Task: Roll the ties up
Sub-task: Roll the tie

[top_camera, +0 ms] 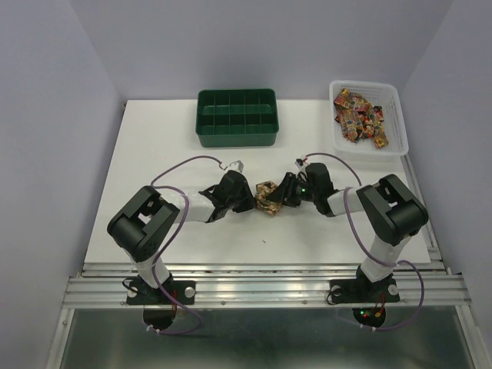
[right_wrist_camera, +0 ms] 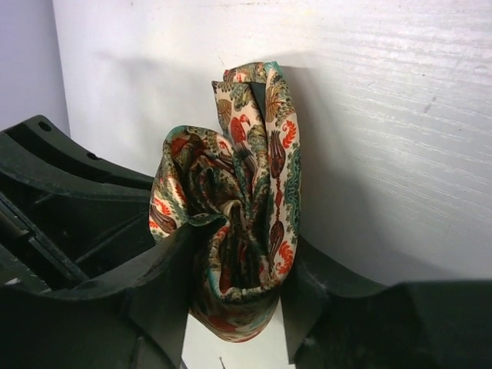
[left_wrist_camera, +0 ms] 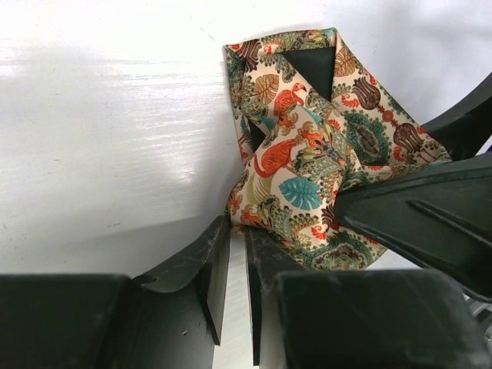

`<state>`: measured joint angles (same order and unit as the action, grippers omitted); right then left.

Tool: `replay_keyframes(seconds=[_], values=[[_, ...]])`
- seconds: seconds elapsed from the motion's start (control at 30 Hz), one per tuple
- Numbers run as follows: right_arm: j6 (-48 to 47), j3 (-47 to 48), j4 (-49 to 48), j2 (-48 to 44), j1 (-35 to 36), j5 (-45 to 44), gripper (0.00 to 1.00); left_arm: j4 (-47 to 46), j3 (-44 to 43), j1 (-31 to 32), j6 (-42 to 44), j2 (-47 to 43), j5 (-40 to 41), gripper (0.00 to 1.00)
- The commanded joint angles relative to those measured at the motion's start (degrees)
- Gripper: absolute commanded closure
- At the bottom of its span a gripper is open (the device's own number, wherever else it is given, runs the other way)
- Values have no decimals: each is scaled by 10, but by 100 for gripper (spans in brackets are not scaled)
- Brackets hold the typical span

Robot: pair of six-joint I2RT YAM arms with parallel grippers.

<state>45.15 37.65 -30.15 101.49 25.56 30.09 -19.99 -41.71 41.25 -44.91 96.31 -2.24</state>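
Roughly midway across the white table [top_camera: 154, 154], between the two arms, the rolled tie [top_camera: 267, 197] lies bunched in a loose coil (more crumpled than neat). The right gripper [right_wrist_camera: 238, 261] has hold of it: its two fingers [right_wrist_camera: 165, 292] press against either side of the bundle, and the fabric bulges between them. The left gripper [left_wrist_camera: 238, 254] stands just beside the tie with its jaws drawn to a narrow slit, tips at the cloth's lower edge; whether they pinch it I cannot tell. At the back, more ties [top_camera: 360, 115] lie heaped in the white basket [top_camera: 369, 151], to the right of the green tray [top_camera: 236, 138].
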Motion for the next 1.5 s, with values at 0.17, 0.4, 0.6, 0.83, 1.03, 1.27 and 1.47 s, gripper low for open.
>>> replay_keyframes(seconds=[0.17,0.4,0.6,0.83,1.03,1.27,1.47], values=[[19,-45,-43,-1,12,36,99,-4,-5,2,-4,6,14,74],[15,-46,-42,-14,13,20,92,-7,7,1,-9,-8,8,73],[19,-41,-25,-6,13,21,53,-10,18,3,-24,-10,14,73],[-1,-31,21,-41,14,-32,40,-6,16,7,-46,-5,36,74],[-39,-14,148,-108,14,-163,36,-2,15,9,-41,-6,37,74],[-63,-1,198,-178,14,-223,35,6,8,23,-28,-14,43,74],[-102,2,194,-203,14,-199,35,9,11,26,-26,-26,42,74]])
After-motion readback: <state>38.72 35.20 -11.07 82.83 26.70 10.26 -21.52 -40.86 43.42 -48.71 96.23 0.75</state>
